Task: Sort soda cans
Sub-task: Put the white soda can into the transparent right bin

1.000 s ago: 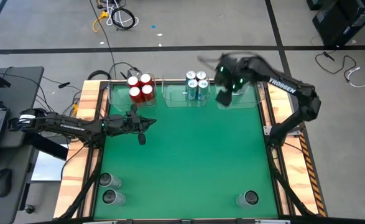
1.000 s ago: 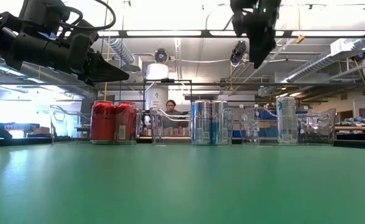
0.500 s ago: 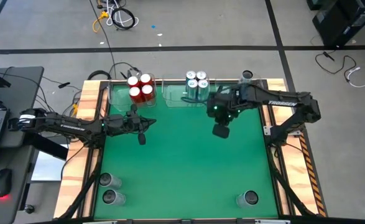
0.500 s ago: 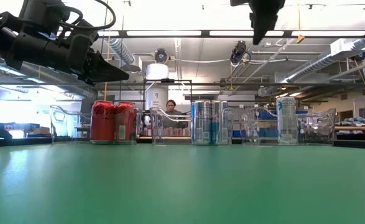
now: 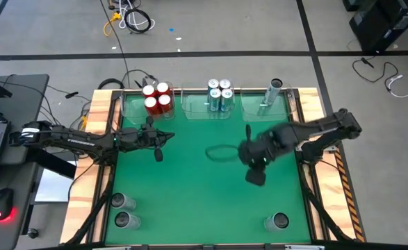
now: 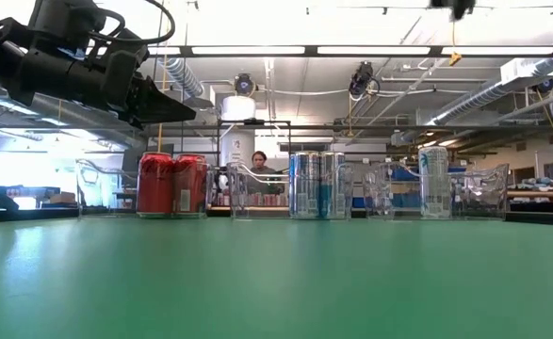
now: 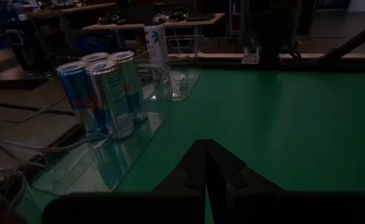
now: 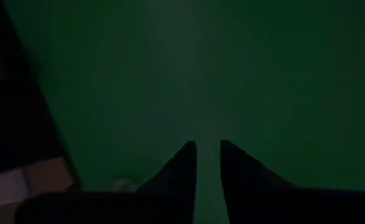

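- Four red cans [image 5: 157,97] stand together in a clear bin [image 5: 131,113] at the far edge of the green tabletop [image 5: 190,194], near the far left corner.
- Four blue-and-white cans [image 5: 219,95] stand in the clear bin at the middle of the far edge.
- One silver can [image 5: 274,88] stands in the clear bin near the far right corner.
- Three more silver cans wait to be sorted: two [image 5: 124,210] at the near left corner and one [image 5: 279,221] at the near right corner.
- The right gripper [image 5: 254,170] hangs over the right half of the tabletop, between the far bins and the near edge. Its fingers [image 8: 182,163] are close together with a thin gap and nothing between them.
- The left gripper [image 5: 159,144] waits over the left side of the tabletop, just in front of the red cans. Its fingers [image 7: 198,165] are pressed together and hold nothing.
- The step in hand looks like going for the next silver can, since the red and blue groups are full.
- The next move probably calls for the right gripper to spread its fingers, come down around the can at the near right corner, pinch it, and carry it to the bin with the silver can.
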Controlling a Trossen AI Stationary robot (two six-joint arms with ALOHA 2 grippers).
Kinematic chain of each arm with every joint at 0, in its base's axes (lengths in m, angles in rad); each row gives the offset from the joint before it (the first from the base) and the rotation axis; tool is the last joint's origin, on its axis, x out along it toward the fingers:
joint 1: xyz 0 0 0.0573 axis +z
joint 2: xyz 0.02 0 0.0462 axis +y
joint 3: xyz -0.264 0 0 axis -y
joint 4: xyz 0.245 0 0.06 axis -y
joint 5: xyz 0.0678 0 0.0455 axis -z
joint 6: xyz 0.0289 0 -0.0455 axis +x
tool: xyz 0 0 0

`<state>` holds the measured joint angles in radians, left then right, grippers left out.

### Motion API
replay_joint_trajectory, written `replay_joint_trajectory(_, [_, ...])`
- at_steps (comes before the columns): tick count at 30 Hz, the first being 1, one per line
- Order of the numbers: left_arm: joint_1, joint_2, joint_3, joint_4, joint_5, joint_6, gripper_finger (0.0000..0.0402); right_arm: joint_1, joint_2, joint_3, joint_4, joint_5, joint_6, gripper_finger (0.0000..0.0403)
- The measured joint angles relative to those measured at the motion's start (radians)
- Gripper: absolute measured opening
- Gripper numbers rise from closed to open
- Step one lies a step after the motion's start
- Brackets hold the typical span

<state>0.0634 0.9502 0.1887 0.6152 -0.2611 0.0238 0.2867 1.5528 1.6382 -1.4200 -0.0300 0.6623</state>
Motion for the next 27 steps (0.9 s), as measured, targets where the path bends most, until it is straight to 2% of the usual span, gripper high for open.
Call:
replay_joint_trajectory(6, [0.0, 0.0, 0.0, -0.001, 0.0, -0.006, 0.0005, 0.202, 0.0, 0.0, -0.055, -0.024, 0.39, 0.012])
replay_joint_trajectory(11, [0.0, 0.0, 0.0, -0.001, 0.0, -0.007, 0.0005, 0.339, 0.0, 0.0, -0.04, -0.047, 0.746, 0.0191])
replay_joint_trajectory(15, [0.0, 0.0, 0.0, -0.001, 0.0, -0.008, 0.0005, 0.42, 0.0, 0.0, 0.001, -0.05, 0.956, 0.025])
replay_joint_trajectory(21, [0.0, 0.0, 0.0, -0.001, 0.0, -0.009, 0.0005, 0.512, 0.004, 0.0, 0.022, -0.034, 1.108, 0.032])
replay_joint_trajectory(27, [0.0, 0.0, 0.0, -0.002, 0.0, -0.009, 0.0005, 0.563, 0.077, 0.0, 0.048, -0.027, 1.132, 0.0345])
